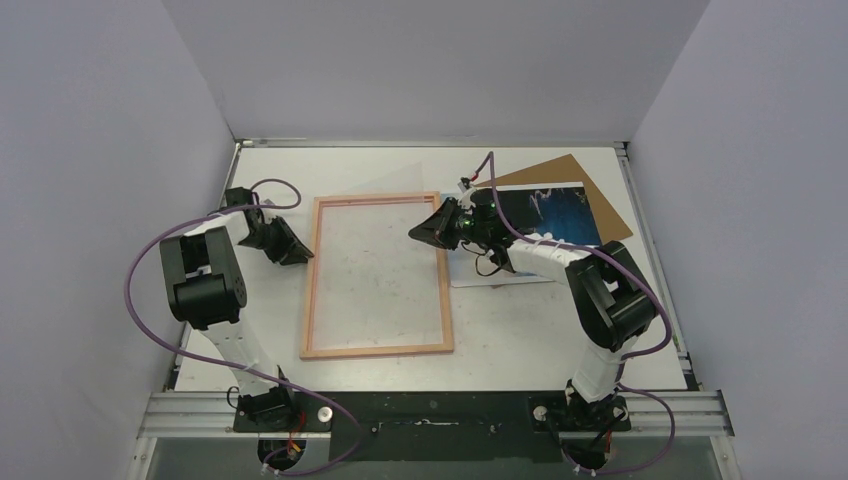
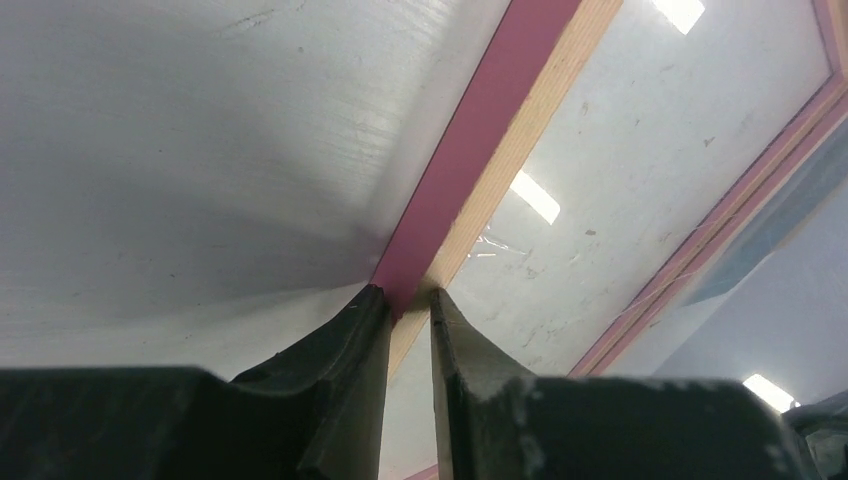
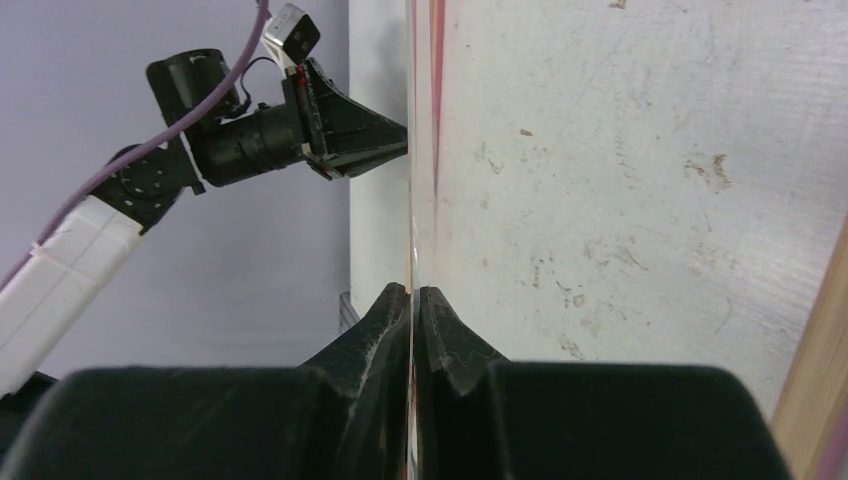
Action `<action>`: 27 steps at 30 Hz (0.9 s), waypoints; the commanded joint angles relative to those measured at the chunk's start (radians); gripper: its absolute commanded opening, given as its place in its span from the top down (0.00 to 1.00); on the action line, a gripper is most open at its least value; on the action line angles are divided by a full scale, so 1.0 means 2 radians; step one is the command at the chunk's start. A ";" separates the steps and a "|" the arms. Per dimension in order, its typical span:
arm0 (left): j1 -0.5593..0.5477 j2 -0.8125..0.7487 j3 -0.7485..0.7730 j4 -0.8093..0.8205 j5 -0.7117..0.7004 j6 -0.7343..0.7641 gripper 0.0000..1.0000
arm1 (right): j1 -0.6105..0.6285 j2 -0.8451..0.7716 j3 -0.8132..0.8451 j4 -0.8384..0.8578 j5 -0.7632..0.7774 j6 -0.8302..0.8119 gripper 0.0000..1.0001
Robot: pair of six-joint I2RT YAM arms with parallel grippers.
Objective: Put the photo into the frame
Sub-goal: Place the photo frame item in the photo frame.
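The frame (image 1: 378,275) lies in the middle of the table with its tan wood back up. My left gripper (image 1: 300,255) is at its left rail; in the left wrist view the gripper (image 2: 405,295) has a finger on each side of the pink and tan rail (image 2: 480,130). My right gripper (image 1: 425,228) hovers over the frame's far right corner. It is shut (image 3: 413,290) on the edge of a clear sheet (image 3: 412,200), seen edge-on. The photo (image 1: 560,215), blue sea side up, lies to the right under the right arm.
A brown cardboard board (image 1: 590,190) lies partly under the photo at the back right. The clear sheet (image 1: 395,185) slants up over the frame's far end. White walls enclose the table on three sides. The left arm (image 3: 300,130) shows in the right wrist view.
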 commanded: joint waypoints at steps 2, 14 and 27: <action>0.002 0.007 0.005 0.007 -0.005 0.004 0.84 | 0.000 0.007 -0.018 0.104 -0.015 0.054 0.87; 0.002 0.009 0.007 0.007 -0.003 0.004 0.87 | 0.015 0.020 -0.024 0.115 -0.032 0.056 0.61; 0.002 0.011 0.008 0.005 -0.005 0.005 0.92 | 0.018 0.029 -0.006 0.166 -0.058 0.093 0.90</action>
